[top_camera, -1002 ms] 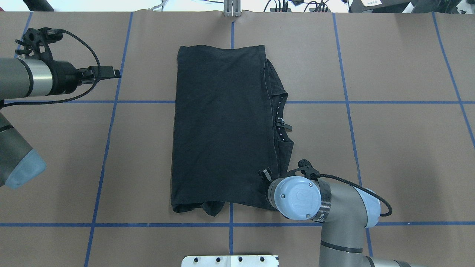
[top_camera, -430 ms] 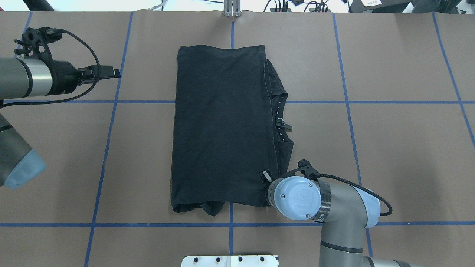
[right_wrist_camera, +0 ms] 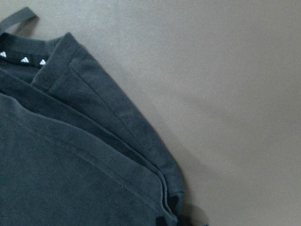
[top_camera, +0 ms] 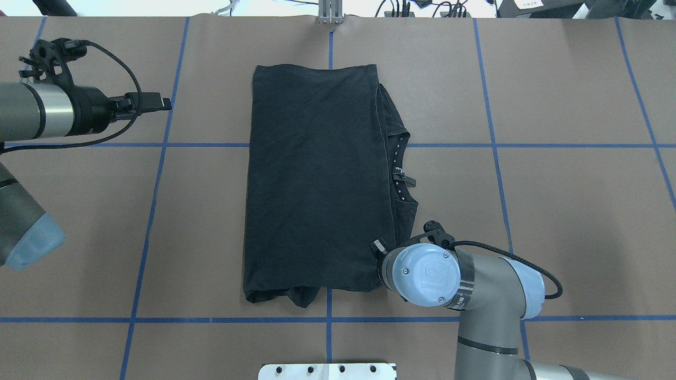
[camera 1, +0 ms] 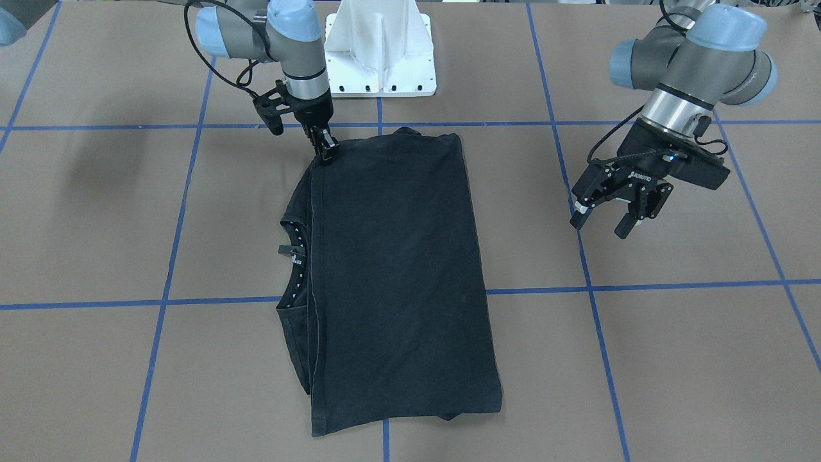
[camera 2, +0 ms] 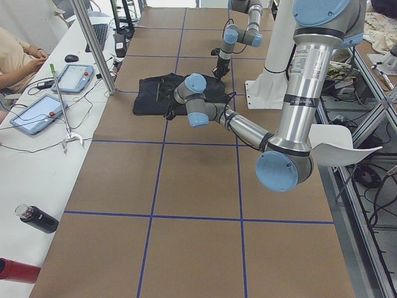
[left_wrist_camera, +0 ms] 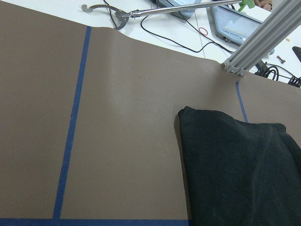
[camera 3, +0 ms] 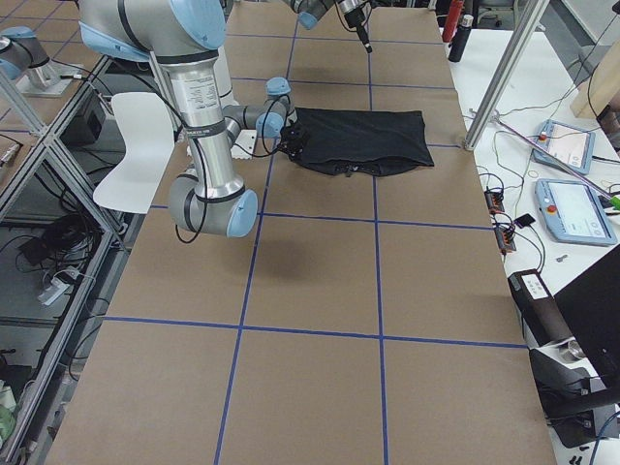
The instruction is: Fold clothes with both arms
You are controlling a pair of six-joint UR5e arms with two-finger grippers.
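Blocking one T-shirt [top_camera: 317, 174] corner overhead, right arm [top_camera: 486, 285] stands near white pedestal [top_camera: 327, 371].

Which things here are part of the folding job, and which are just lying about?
Job: black T-shirt; right gripper, pinching its corner; left gripper, open, apart from it.
Lying about: teach pendants, black bottle, computer mouse, all on the side bench.

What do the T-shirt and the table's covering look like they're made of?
T-shirt: soft matte black knit, probably cotton jersey; stitched hems and limp layered folds show. Table covering: thin matte brown sheet, likely kraft paper; its blue lines look like tape.
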